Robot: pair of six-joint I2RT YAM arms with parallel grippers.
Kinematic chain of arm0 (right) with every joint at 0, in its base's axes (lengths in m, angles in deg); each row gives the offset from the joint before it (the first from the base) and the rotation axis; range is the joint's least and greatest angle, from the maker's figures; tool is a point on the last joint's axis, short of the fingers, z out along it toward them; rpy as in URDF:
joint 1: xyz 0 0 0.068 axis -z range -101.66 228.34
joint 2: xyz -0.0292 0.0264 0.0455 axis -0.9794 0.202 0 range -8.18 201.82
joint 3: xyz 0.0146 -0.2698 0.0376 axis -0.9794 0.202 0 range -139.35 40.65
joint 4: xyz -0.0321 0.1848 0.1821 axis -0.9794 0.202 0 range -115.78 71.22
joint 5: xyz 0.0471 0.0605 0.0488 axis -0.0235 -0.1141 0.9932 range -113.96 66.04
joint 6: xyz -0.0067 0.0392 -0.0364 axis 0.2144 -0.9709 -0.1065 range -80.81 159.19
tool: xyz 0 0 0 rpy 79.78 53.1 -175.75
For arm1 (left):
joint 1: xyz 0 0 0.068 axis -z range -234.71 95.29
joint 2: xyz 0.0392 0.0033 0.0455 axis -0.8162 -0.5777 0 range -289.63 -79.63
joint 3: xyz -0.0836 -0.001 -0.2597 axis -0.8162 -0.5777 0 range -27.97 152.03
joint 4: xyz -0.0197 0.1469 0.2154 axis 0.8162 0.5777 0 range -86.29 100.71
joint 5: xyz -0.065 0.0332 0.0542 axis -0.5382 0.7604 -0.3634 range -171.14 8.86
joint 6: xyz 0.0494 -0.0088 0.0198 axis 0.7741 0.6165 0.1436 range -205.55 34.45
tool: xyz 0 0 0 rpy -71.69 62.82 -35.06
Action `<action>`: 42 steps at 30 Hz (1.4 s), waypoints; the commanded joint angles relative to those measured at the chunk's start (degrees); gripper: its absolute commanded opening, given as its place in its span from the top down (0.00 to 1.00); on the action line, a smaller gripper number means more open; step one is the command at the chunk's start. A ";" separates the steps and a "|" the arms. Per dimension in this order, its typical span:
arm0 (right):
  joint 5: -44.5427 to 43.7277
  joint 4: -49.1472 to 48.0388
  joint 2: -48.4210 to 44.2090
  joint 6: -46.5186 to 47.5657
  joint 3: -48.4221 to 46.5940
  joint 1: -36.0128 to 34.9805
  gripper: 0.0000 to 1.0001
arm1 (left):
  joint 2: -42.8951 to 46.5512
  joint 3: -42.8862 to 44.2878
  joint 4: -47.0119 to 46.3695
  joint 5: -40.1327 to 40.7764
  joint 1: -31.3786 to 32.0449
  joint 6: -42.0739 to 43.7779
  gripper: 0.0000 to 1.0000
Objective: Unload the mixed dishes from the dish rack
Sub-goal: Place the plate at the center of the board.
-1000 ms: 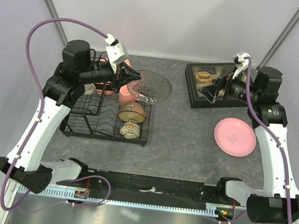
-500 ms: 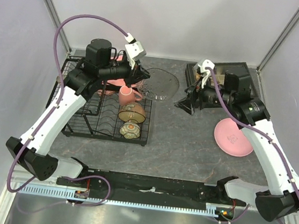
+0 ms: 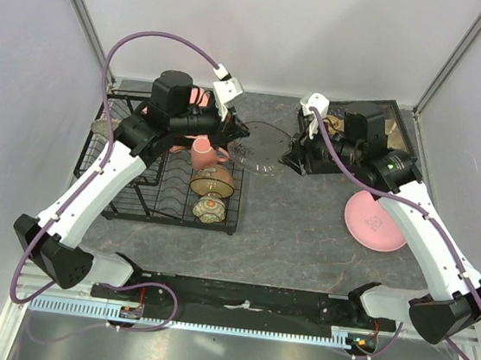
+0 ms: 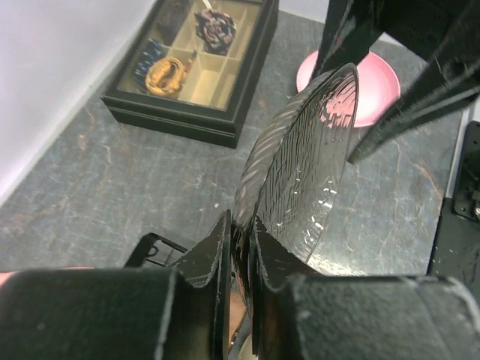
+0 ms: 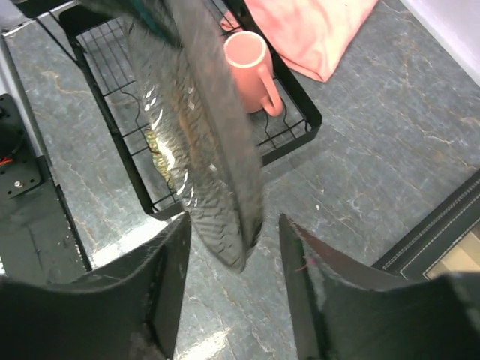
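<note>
My left gripper (image 3: 231, 131) is shut on the rim of a grey, ridged, see-through bowl (image 3: 262, 143) and holds it in the air just right of the black dish rack (image 3: 134, 194). In the left wrist view the bowl (image 4: 300, 157) stands on edge between the left gripper's (image 4: 241, 225) closed fingers. My right gripper (image 3: 288, 155) is open, and in its wrist view the bowl's (image 5: 202, 127) far edge hangs between the right gripper's (image 5: 234, 221) spread fingers. A pink mug (image 3: 202, 151) and a brown bowl (image 3: 213, 179) sit in the rack. The pink plate (image 3: 377, 220) lies on the table at the right.
A black compartmented tray (image 3: 396, 111) of trinkets stands at the back right, partly under the right arm. A pink folded cloth (image 3: 199, 97) lies behind the rack. A small patterned dish (image 3: 208, 208) sits at the rack's front edge.
The left gripper has carried the bowl rightward, away from the rack. The right arm has swung left from the tray, and its open fingers now straddle the bowl's far edge.
</note>
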 commanded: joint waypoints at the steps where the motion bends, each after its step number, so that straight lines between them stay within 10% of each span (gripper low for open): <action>1: -3.58 -0.65 0.79 0.75 -3.41 -0.82 0.46 | 1.03 -1.57 -2.28 -0.19 1.18 -1.06 0.98; 13: -7.45 -0.83 1.50 0.32 -3.33 -1.61 0.99 | 1.91 -3.86 -2.28 -1.33 1.71 -0.36 0.92; 26: -21.06 -2.23 -3.59 1.28 4.22 -1.61 1.00 | 7.53 -7.02 -3.51 3.15 1.62 2.46 0.18; 42: -24.86 0.93 -12.83 3.12 20.40 16.57 1.00 | 11.05 -12.21 -0.53 4.47 1.62 7.82 0.14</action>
